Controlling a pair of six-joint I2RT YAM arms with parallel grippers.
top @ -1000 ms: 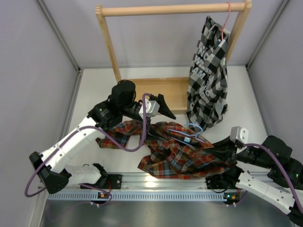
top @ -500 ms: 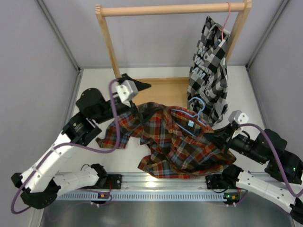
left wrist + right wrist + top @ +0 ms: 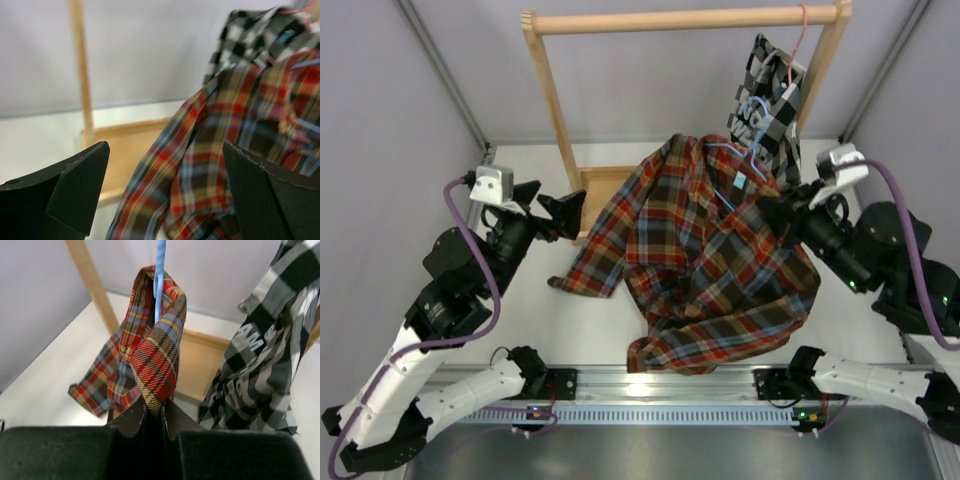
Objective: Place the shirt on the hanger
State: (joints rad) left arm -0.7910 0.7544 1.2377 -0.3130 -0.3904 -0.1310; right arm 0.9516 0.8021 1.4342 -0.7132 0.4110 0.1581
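**A:** Where is the plaid shirt (image 3: 720, 270)?

**B:** Most of it is raised above the table. It hangs open, below and to the left of the right pincer (image 3: 155, 417). That pincer is clenched on a fold of plaid cloth near the collar, and the garment hangs from that point. One sleeve trails down toward the left pincer's side.

**A:** And the light-blue hanger (image 3: 160, 270)?

**B:** In the wrist view it stands straight above the right pincer's fingertips, rising out of the fold they grip. From overhead, its thin blue frame shows inside the collar, just beyond the pincer.

**A:** What about the left pincer (image 3: 557, 203)?

**B:** Its jaws are spread wide and grasp nothing. The shirt hangs ahead of it, apart from both fingers.

**A:** So how far along is the job?

**B:** Well along, by my reading. The cloth loops over the hanger, so the shirt seems to be on it at the collar. I cannot tell whether both shoulders sit on the hanger's arms, because the fabric hides them. The shirt hangs lopsided with its front open, so it probably needs settling before the pincer lets go.

**A:** Is anything else nearby?

**B:** A black-and-white checked shirt (image 3: 765, 85) hangs on a wooden rack (image 3: 690, 20), just beyond the right pincer. The blue hook is close to it, but I cannot tell whether it catches on anything.
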